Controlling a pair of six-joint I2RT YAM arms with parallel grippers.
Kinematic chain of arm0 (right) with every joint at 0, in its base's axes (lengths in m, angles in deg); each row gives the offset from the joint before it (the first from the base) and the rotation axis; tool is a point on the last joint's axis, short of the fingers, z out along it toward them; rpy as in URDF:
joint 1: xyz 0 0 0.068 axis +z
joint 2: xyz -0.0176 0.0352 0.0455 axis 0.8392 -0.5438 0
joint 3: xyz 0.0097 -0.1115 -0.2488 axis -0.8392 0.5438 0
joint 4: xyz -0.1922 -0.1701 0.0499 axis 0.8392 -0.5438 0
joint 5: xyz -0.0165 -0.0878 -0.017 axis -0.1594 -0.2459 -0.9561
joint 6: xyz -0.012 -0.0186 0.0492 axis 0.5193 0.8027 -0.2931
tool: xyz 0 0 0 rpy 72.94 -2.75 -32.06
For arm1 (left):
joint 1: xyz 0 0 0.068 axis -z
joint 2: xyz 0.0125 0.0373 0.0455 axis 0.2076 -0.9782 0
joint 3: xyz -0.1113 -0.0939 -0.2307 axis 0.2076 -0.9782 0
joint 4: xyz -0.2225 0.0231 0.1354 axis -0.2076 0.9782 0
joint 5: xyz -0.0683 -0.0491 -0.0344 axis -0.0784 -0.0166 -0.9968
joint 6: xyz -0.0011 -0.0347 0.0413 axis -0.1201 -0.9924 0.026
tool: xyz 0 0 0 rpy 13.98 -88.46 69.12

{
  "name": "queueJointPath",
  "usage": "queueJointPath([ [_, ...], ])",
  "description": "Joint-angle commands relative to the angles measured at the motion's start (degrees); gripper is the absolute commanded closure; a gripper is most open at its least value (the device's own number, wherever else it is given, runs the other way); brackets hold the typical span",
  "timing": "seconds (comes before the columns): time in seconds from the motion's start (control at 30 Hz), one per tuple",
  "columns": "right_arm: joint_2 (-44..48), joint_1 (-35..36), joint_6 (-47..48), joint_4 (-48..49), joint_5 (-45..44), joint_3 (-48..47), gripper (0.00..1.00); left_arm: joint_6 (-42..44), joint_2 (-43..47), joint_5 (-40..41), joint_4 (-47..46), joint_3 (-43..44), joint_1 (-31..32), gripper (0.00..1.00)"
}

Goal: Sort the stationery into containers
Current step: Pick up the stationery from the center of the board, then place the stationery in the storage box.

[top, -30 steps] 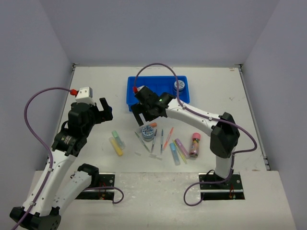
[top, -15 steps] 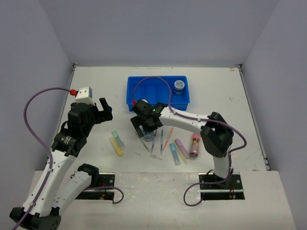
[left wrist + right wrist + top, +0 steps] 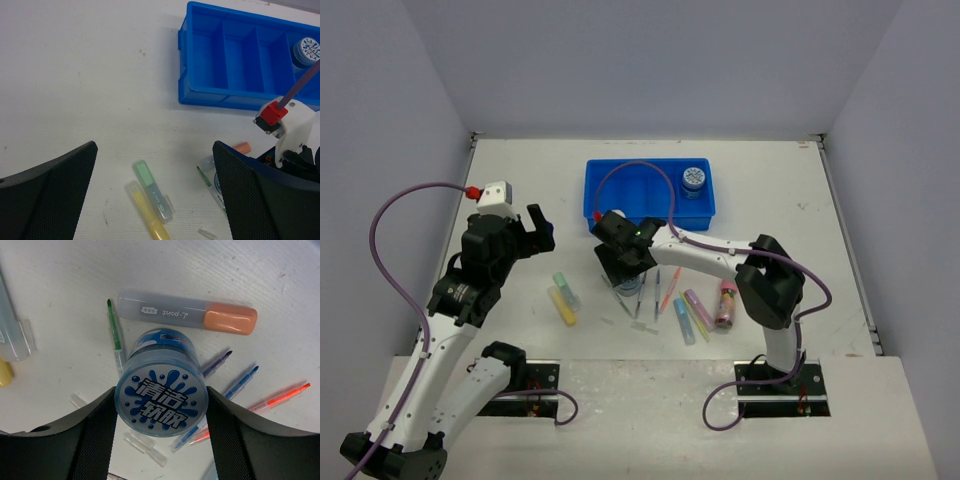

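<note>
— What is on your left side?

— My left gripper hangs above the table. Its jaws are spread wide and nothing is between them. It has not moved in the last second. Under it lie the green marker and the yellow marker, side by side, well apart from the blue tray.

— And in the middle, what did change?

— One second ago my right gripper was up near the front edge of the tray, with the jaws fully apart. Now it has come down over the round jar. This jar stands on the table among the thin pens, just beside the orange marker. The jaws have come in, and both fingers look to press the sides of the jar. So I say it is pinching the jar, but the jar is not yet lifted.

— What does it mean for the sorting?

— I judge that the picking step is almost done. Next I should lift the jar and carry it to the tray, where the second jar already sits in the right end compartment. Further right, the pink tube waits on the table.
</note>
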Motion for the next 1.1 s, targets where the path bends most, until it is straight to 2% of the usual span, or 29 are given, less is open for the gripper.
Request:
queueJointPath([
  [0.0,4.80,0.44,-0.59,0.01,-1.19,-1.85,0.77,1.71,0.34,-0.58,-1.80,-0.25,-0.58,0.00],
  [0.17,10.68,-0.12,0.98,-2.98,-4.56,-6.60,0.78,1.71,0.25,-0.69,-1.75,-0.24,-0.58,0.00],
  [0.3,13.89,-3.95,2.07,-3.81,-5.92,-8.97,0.78,1.71,0.34,-0.90,-1.91,-0.24,-0.58,0.00],
  [0.47,15.08,-14.89,3.79,-4.66,-6.77,-10.98,0.79,1.71,0.32,-0.95,-1.92,-0.32,-0.58,0.00],
  [0.53,14.31,-20.81,4.60,-4.66,-7.52,-12.49,0.80,1.71,0.17,-1.02,-1.91,-0.32,-0.49,0.00],
  [0.73,6.08,-29.18,7.23,-4.40,-8.83,-19.50,0.80,1.80,0.34,-1.19,-1.99,-0.32,-0.58,0.00],
  [0.93,-1.31,-33.13,7.98,-4.26,-7.64,-24.29,0.80,1.80,0.25,-1.37,-2.08,-0.32,-0.50,0.00],
  [1.07,-2.57,-33.22,8.07,-3.78,-6.41,-23.91,0.79,1.80,0.17,-1.37,-2.03,-0.32,-0.58,0.00],
])
